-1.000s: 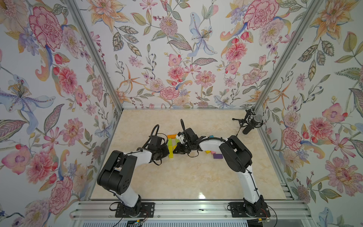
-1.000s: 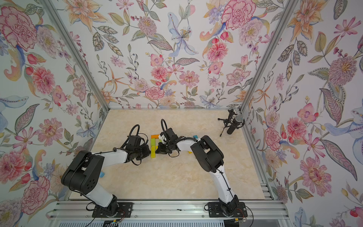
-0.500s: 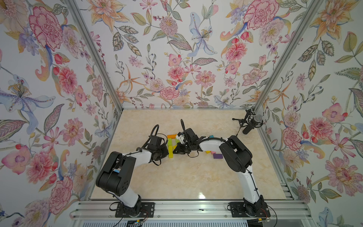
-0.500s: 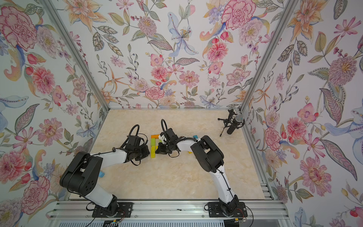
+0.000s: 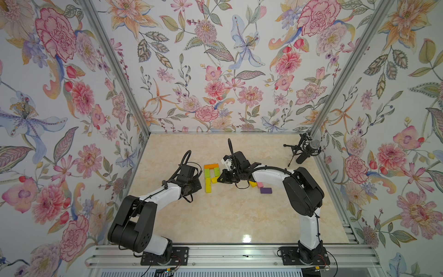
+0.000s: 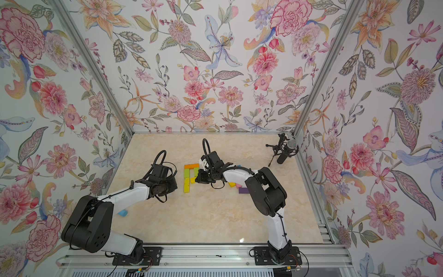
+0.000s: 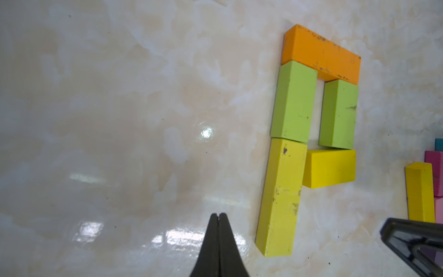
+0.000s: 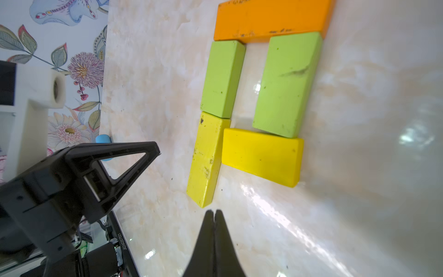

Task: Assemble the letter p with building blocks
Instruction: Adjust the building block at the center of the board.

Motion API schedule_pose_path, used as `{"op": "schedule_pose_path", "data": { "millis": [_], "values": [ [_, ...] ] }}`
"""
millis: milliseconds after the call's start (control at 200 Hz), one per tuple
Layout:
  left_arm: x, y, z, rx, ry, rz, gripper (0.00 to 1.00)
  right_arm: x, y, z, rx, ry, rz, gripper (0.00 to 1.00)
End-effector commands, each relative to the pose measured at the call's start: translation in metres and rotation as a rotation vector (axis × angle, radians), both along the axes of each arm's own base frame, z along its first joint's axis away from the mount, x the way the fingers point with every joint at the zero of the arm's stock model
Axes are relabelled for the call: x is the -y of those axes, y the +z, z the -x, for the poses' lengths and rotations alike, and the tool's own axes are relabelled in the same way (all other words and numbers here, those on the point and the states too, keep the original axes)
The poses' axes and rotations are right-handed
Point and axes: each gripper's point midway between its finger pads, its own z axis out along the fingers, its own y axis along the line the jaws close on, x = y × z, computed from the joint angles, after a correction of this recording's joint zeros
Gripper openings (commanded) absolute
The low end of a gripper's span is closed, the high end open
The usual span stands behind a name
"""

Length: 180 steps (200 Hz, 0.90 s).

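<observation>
A: What stands in the far right corner?
B: A black microphone (image 5: 308,151) on a small tripod, standing on the glossy cream marbled tabletop (image 5: 215,215).
A: And the surround?
B: Floral wallpaper panels (image 5: 215,60) on the left, far and right sides, joined by metal corner posts (image 5: 112,62). An aluminium rail (image 5: 239,255) runs along the near edge.

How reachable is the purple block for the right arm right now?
Probably yes: the purple block lies uncovered beside the right arm; the shut right tool would need to pull back and open.
</observation>
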Motion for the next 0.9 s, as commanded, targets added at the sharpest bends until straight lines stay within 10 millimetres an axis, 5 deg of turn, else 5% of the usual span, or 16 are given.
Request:
{"op": "schedule_pose_path", "data": {
  "millis": [0, 165, 485, 896],
  "values": [
    [-0.009, 0.011, -0.005, 0.030, 0.004, -0.034, 0.00, 0.027, -0.012, -0.005, -0.001, -0.032, 0.088, 0.00],
    [-0.011, 0.013, -0.006, 0.041, 0.005, -0.033, 0.00, 0.031, -0.016, -0.002, -0.010, -0.036, 0.101, 0.00],
    [-0.012, 0.015, -0.012, 0.048, -0.007, -0.030, 0.00, 0.006, -0.042, 0.023, -0.051, 0.015, 0.141, 0.01],
    [-0.012, 0.012, -0.014, 0.045, -0.026, -0.015, 0.00, -0.014, -0.061, 0.023, -0.084, 0.034, 0.146, 0.00]
  ]
}}
